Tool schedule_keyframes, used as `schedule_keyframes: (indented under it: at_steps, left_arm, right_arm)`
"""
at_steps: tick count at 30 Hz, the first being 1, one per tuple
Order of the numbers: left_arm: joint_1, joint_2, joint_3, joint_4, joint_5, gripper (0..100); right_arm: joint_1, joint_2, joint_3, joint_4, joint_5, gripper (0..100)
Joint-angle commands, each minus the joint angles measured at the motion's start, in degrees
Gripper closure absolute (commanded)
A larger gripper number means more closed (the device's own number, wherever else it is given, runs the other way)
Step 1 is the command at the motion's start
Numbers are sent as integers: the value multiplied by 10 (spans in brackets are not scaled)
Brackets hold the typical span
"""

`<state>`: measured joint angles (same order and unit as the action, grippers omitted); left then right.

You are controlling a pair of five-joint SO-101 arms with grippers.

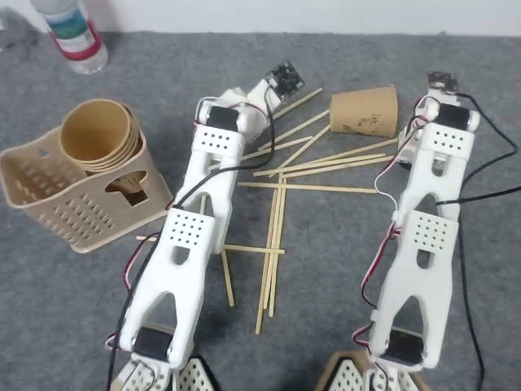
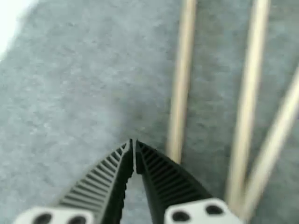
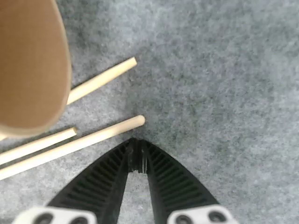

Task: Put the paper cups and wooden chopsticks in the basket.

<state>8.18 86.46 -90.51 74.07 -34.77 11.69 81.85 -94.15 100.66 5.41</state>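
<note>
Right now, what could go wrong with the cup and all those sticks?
The paper cup lies on its side, so a nudge from the right gripper beside it might roll it away. The chopsticks lie crossed over each other, so lifting one may drag or flick others. They lie flat on the grey mat, so the left gripper might slip off one.

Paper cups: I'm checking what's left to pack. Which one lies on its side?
The lone cup beside the loose chopsticks. It lies tipped over outside the basket, while the other cups stand nested upright inside it.
</note>
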Motion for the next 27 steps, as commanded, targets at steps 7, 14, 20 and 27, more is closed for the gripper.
schedule_keyframes:
  at_steps: [7, 14, 20, 27]
  left_arm:
    - [9, -76, 0, 266, -147, 987]
    - [-23, -206, 7, 266, -80, 987]
    - [-62, -363, -54, 266, 191, 987]
    - [-37, -628, 38, 268, 390, 987]
  right_arm:
    - [-14, -7, -18, 26, -1, 991]
    - [-14, -7, -20, 25, -1, 991]
    - [-14, -7, -21, 25, -1, 991]
    - [-14, -7, -21, 25, -1, 991]
